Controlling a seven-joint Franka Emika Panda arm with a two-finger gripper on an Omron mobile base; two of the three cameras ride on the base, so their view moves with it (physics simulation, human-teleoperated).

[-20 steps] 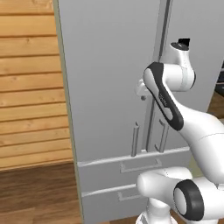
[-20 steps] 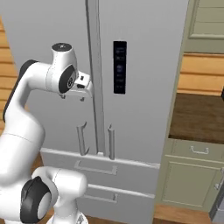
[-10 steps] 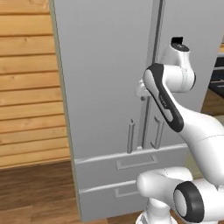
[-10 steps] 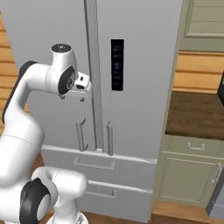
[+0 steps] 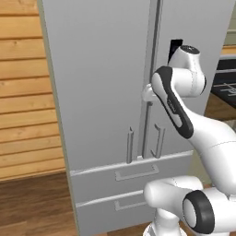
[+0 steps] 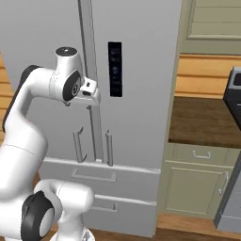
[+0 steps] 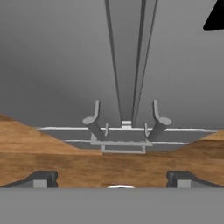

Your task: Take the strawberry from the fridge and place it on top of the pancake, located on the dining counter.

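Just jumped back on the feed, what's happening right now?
The arm is raised in front of the fridge, whose two upper doors and both drawers are shut. The tool is open and empty, facing the seam between the doors near the vertical bar handles, touching nothing yet. The strawberry would be inside, out of sight.

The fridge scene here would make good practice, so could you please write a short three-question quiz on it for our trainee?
1. True or false: both upper doors of the fridge are shut.
2. In the hand view, the fingers of the gripper stand: A) wide apart with nothing between them, B) pressed together, C) clamped on a handle.
3. What dark thing sits on the fridge's right door in the right base view?

Key: 1 true; 2 A; 3 a tall black control panel.
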